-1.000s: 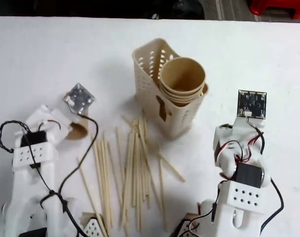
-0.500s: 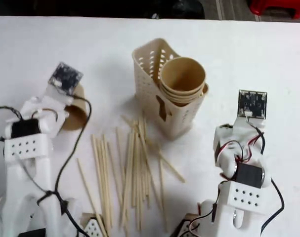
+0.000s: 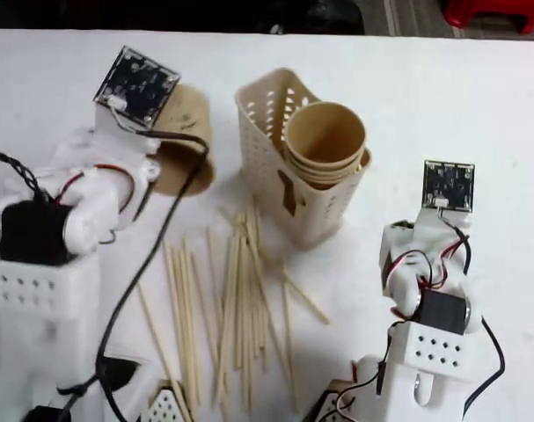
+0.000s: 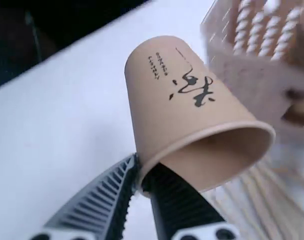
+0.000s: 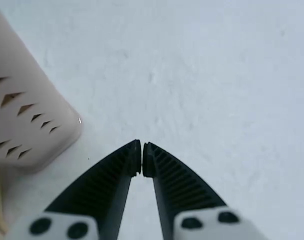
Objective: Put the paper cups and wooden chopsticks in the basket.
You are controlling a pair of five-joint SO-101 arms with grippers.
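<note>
Pinching paper cup (image 4: 192,115) rim: left claw (image 4: 140,172), clear in wrist view.

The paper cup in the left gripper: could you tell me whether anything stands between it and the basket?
Nothing visible does: the cup, pinched by the left gripper, is beside the basket, with bare table between.

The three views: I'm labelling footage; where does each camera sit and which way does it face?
High view: fixed above the table, looking down on the basket, the chopsticks, the left arm and the right arm.
Left wrist view: on that arm's wrist, looking along the left tool, shut on a cup.
Right wrist view: on that arm's wrist, looking past the shut right tool at the table beside the basket.
Shared: the cup and basket show in the high and left wrist views.
</note>
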